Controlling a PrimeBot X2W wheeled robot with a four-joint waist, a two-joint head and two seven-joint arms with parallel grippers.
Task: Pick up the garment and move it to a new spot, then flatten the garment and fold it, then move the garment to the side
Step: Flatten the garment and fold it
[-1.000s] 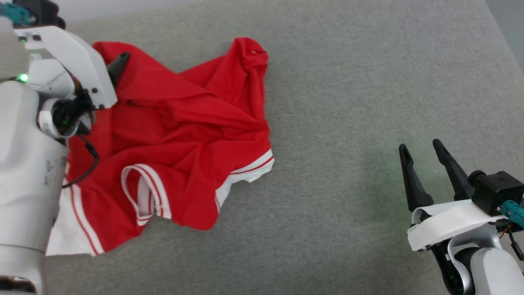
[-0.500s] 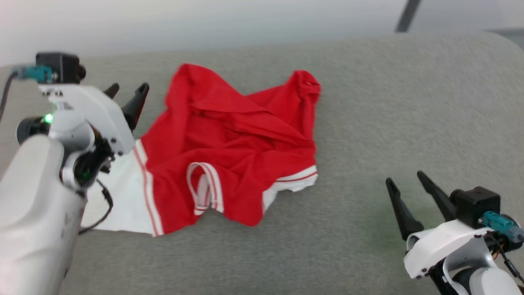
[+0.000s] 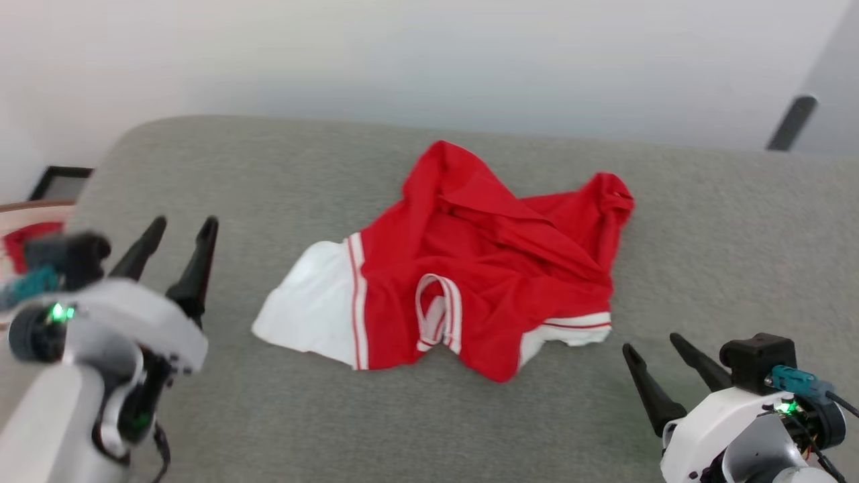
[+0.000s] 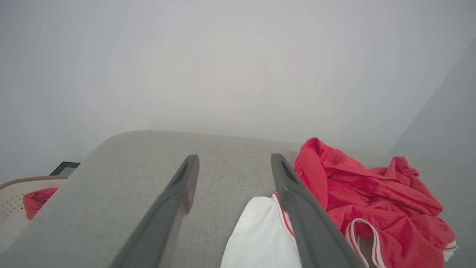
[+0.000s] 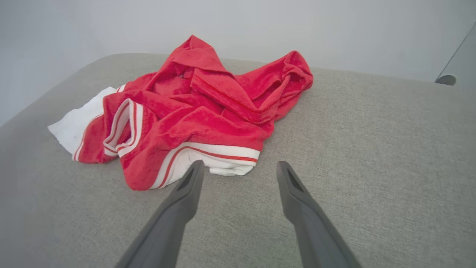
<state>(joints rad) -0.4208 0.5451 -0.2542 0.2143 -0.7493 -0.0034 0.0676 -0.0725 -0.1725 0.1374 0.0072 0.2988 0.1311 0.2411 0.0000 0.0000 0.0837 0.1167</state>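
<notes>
The garment (image 3: pixel 483 268) is a red shirt with white, red-striped sleeves, lying crumpled in a heap near the middle of the grey padded surface (image 3: pixel 268 188). It also appears in the left wrist view (image 4: pixel 372 201) and in the right wrist view (image 5: pixel 200 108). My left gripper (image 3: pixel 184 225) stands open at the lower left, well clear of the white sleeve (image 3: pixel 305 308). My right gripper (image 3: pixel 654 342) is open at the lower right, just short of the other white sleeve edge (image 3: pixel 570 329). Neither holds anything.
A pale basket (image 4: pixel 15 197) with a red item inside sits off the surface's left end. A plain wall (image 3: pixel 429 60) runs behind. A dark pole (image 3: pixel 792 124) leans at the far right. Bare grey padding lies left and right of the shirt.
The head camera has tilted up, so the whole scene shifted. My left gripper has lifted away from the garment's far left corner and drawn back to the lower left. The garment lies still.
</notes>
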